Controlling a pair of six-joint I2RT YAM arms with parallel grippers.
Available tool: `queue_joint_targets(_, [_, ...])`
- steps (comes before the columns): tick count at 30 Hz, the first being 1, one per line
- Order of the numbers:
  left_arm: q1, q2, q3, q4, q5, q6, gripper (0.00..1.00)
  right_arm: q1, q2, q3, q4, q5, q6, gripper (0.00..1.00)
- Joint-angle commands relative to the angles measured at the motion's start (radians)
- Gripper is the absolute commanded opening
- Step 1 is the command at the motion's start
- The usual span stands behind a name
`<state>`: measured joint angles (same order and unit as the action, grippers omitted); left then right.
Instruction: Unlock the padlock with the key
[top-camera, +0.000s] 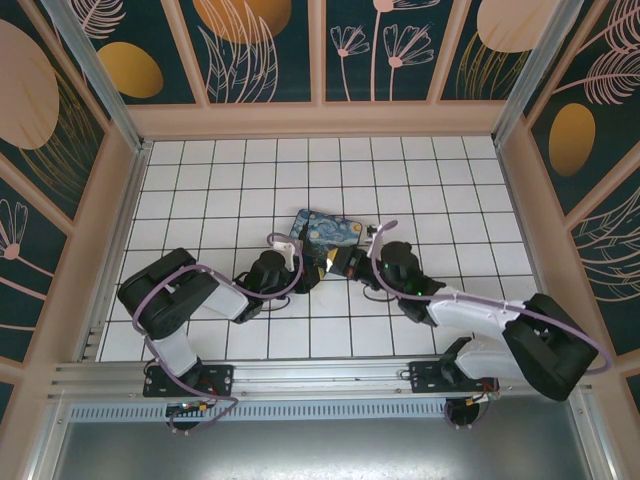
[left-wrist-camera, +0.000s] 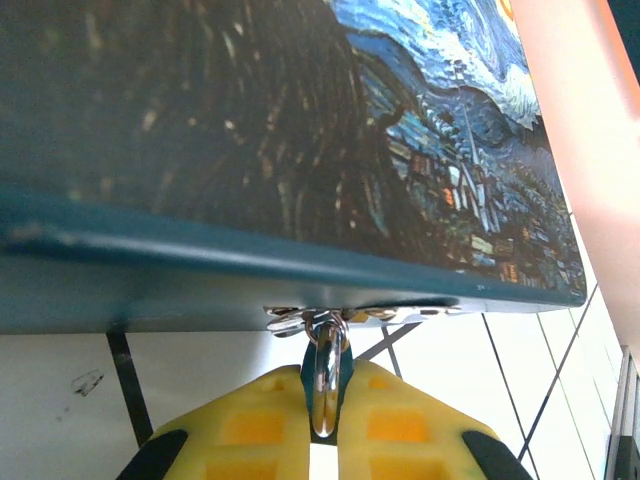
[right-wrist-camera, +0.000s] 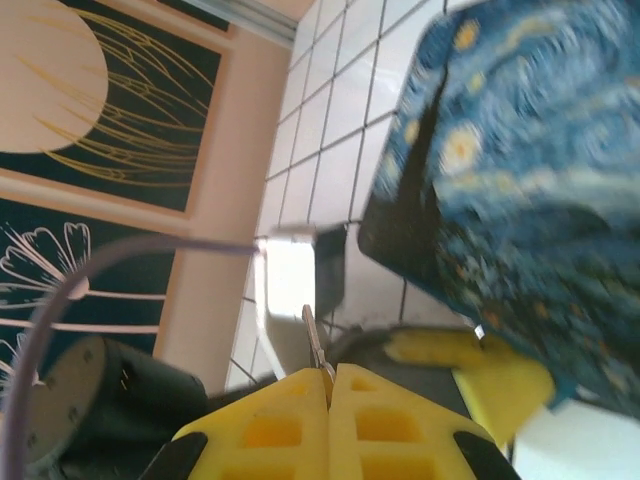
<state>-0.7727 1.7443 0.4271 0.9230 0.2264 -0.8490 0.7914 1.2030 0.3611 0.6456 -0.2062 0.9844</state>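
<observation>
Plausibly the key (right-wrist-camera: 312, 340), clenched in the right pincer (right-wrist-camera: 328, 378), could slip or twist if it missed the padlock (left-wrist-camera: 325, 370) grasped by the left pincer (left-wrist-camera: 326, 395)

A white-tiled bench (top-camera: 210, 180) (dark grout lines) is walled left, right and far by teal floral panels (top-camera: 270, 60) in peach frames (top-camera: 318, 118).

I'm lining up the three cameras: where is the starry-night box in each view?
Top external: the starry-night box near the centre, askew on the tiled floor.
Left wrist: the box spans the upper half, its blue edge just above the left gripper.
Right wrist: the box sits upper right, blurred.
Shared landmark: the tiled floor, white with dark grout.
</observation>
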Motion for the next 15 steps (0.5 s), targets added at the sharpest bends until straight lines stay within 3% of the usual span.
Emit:
queue_joint_targets(1, [0.0, -0.023, 0.022, -0.024, 0.009, -0.018, 0.0, 0.032, -0.07, -0.06, 0.017, 0.059, 0.045, 0.0])
queue_joint_targets(15, [0.021, -0.077, 0.036, -0.028, 0.136, -0.103, 0.0, 0.116, -0.1, -0.267, 0.122, 0.144, 0.146, 0.0])
